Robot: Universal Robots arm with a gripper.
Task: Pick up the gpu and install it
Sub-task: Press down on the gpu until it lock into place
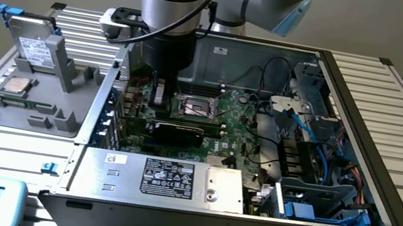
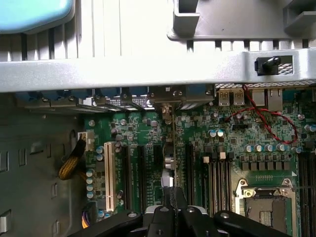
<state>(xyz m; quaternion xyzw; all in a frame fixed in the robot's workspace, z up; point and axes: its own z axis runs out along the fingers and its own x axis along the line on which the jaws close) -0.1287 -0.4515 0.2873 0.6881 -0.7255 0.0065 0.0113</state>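
Note:
The gpu [image 1: 173, 131] stands on edge in a motherboard slot inside the open computer case [image 1: 385, 201], its black cooler face towards the exterior camera. From the wrist it is a thin edge-on card [image 2: 168, 148] whose silver bracket [image 2: 165, 106] meets the case's rear wall. My gripper [image 1: 157, 104] reaches down into the case right over the card's end nearest the bracket. Its black fingers are shut together [image 2: 173, 200] at the card's top edge. I cannot tell whether they pinch it or only rest on it.
The bare CPU socket [image 1: 194, 107] lies just beside the card. Blue and black cables [image 1: 306, 131] crowd the drive bays at the exterior view's right. A power supply [image 1: 173, 179] fills the near side. A grey parts tray [image 1: 58, 125] with a hard drive [image 1: 31, 46] sits outside, left.

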